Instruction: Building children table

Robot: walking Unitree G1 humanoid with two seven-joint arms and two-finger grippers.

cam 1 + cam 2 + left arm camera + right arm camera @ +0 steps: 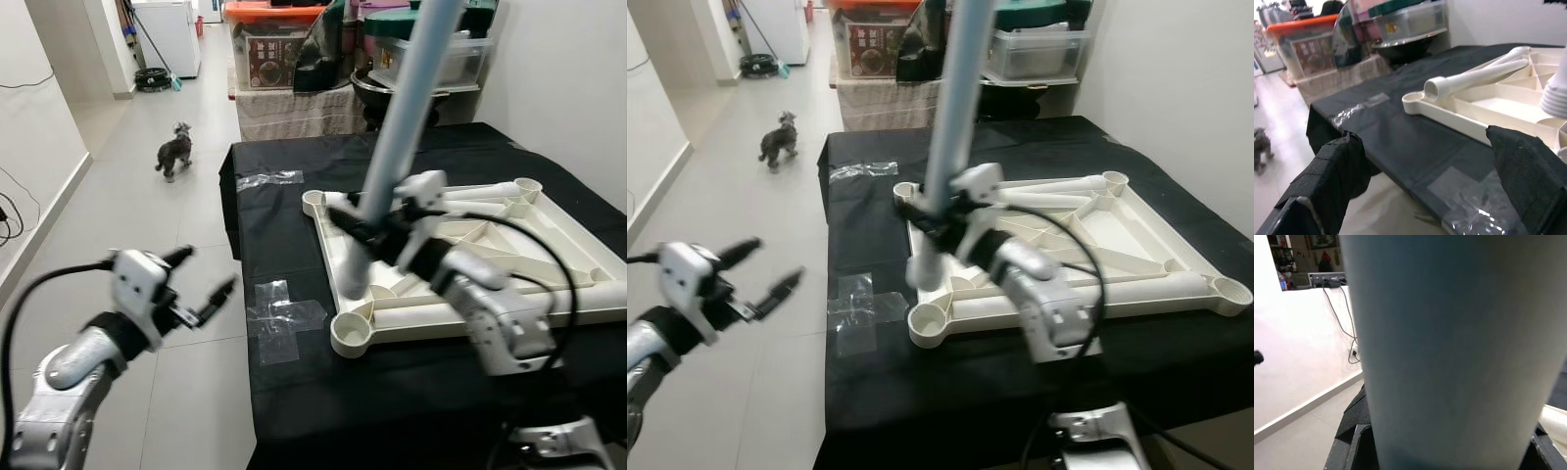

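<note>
Tiled hallway floor (pixel 127 196) runs past a black-covered tabletop (pixel 294 411), with storage bins (pixel 265 39) stacked at the far end and a small dog (pixel 173 152) standing on the tiles. Cream table frame (pixel 549 294) lies upside down on the tabletop, ribs up, round leg sockets at its corners. One cream leg (pixel 1474 78) lies on its side across the frame's far edge. Clear tape patches (pixel 279 318) stick to the cloth near the frame's front corner.

Right pincer (pixel 377 227) is clamped on a long pale blue leg (pixel 407 108), held nearly upright and tilted a little, its white lower end over the frame near the left edge; cannot tell whether it touches the frame. Right wrist view is mostly the blue leg up close.

Left pincer (pixel 204 282) hangs over the floor left of the tabletop, fingers (pixel 1337 171) spread apart, holding nothing, pointing toward the frame.
</note>
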